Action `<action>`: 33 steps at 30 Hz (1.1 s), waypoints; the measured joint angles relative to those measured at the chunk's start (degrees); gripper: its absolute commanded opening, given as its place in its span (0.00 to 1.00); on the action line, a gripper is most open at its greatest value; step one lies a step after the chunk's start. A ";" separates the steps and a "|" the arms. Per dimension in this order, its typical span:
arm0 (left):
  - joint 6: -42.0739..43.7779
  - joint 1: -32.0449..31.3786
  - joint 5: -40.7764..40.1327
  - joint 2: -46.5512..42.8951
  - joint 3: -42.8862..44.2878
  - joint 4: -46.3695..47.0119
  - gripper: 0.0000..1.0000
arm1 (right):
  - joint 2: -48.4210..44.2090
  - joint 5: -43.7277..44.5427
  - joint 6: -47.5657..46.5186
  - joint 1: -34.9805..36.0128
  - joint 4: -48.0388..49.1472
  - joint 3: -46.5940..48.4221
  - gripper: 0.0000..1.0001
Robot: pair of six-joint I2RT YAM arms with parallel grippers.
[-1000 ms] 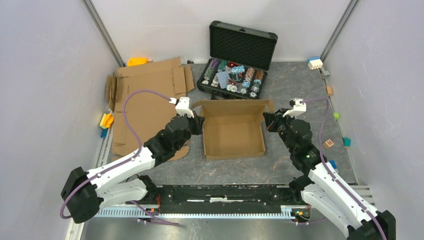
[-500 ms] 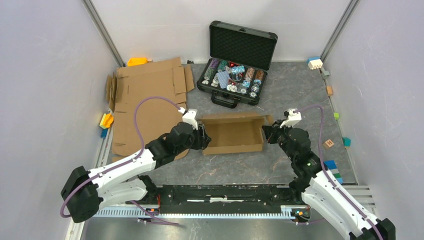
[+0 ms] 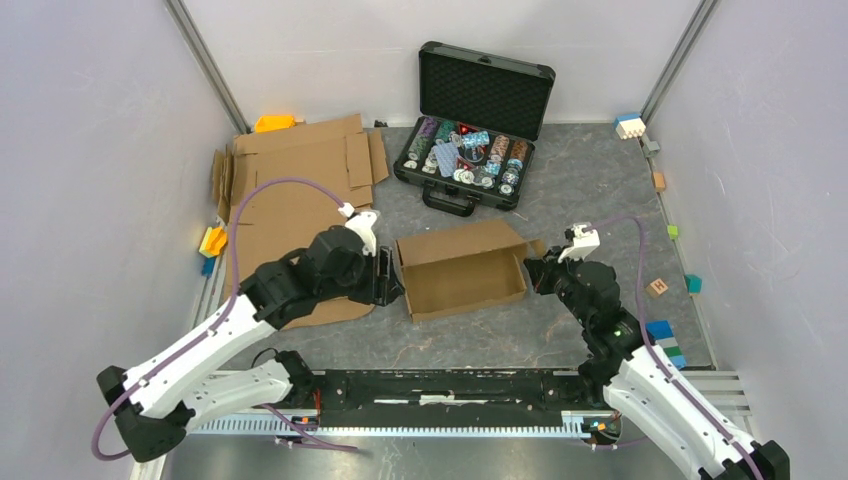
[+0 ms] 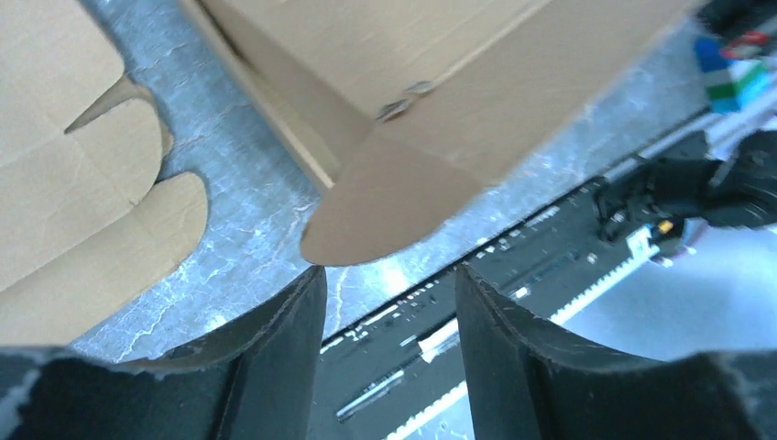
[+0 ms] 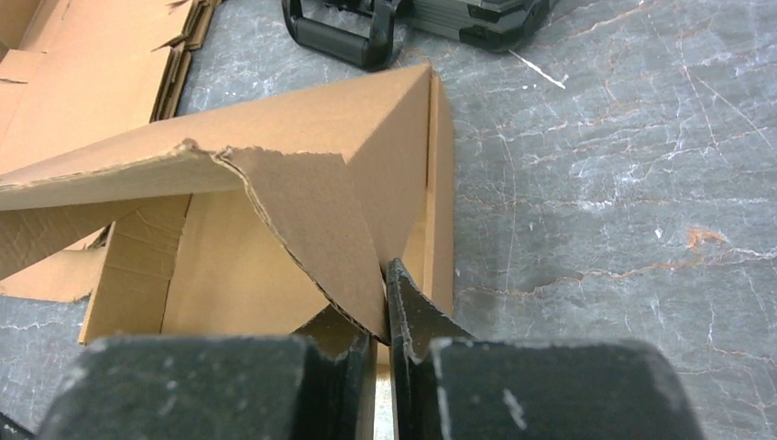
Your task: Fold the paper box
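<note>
Now we are looking at the paper box [image 3: 462, 268], which is lying in the middle of the top view on the grey table [image 3: 590, 190]. Its long axis is running left to right and rising a little toward the right. Our two claws are standing at its short ends, so the box is lying between them. The right claw [image 3: 537, 276] is pinching the ragged end flap [image 5: 311, 220] narrowly, while the left claw [image 3: 388, 280] is standing wide with nothing inside. A rounded flap [image 4: 394, 206] is hanging just beyond its fingers, so we are judging that arm the nearer one for the next fold. We are finding no print on the box, and the chips in the black case [image 3: 480, 100] are too small to read.
</note>
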 measured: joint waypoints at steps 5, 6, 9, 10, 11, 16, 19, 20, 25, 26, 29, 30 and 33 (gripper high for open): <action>7.19 -0.04 3.80 -1.07 8.48 -3.15 0.68 | -0.37 -0.70 0.04 0.00 -0.94 -1.86 0.15; 8.70 -0.07 4.37 -0.98 9.73 -3.23 0.69 | -0.35 -0.96 0.09 0.00 -1.31 -2.12 0.17; 13.66 -0.07 6.54 1.44 14.23 -3.28 0.69 | -0.33 -1.42 0.07 0.00 -2.64 -2.58 0.30; 15.17 -0.07 7.48 2.86 15.50 -3.02 0.68 | -0.33 -1.60 0.13 0.00 -2.84 -2.58 0.34; 16.46 -0.07 8.63 4.63 16.59 -2.40 0.68 | -0.33 -1.66 0.07 0.00 -2.97 -2.58 0.39; 20.22 -0.15 12.17 13.40 16.83 2.05 0.67 | -0.39 -1.79 0.04 0.00 -4.87 -2.56 0.51; 21.16 -0.15 13.70 17.53 15.69 5.07 0.67 | -0.96 -1.70 0.04 0.00 -8.59 -2.47 0.56; 21.20 -0.15 14.56 18.78 15.43 6.05 0.67 | -1.46 -1.62 0.02 0.00 -9.88 -2.43 0.58; 21.16 -0.35 17.11 24.17 15.41 11.04 0.66 | -6.69 -0.33 -1.29 0.04 -17.97 0.20 0.65; 21.16 -0.39 17.38 25.16 15.39 11.67 0.65 | -7.67 0.13 -1.46 0.04 -18.97 1.03 0.65; 21.11 -0.50 17.79 28.81 15.15 13.68 0.62 | -12.20 2.80 -2.93 0.04 -22.51 5.11 0.65; 21.11 -0.52 17.79 29.81 14.75 14.23 0.62 | -14.03 3.72 -3.78 0.04 -23.15 6.84 0.67; 20.85 -0.52 17.86 32.06 12.28 16.24 0.60 | -17.46 5.92 -6.10 0.04 -23.45 10.82 0.77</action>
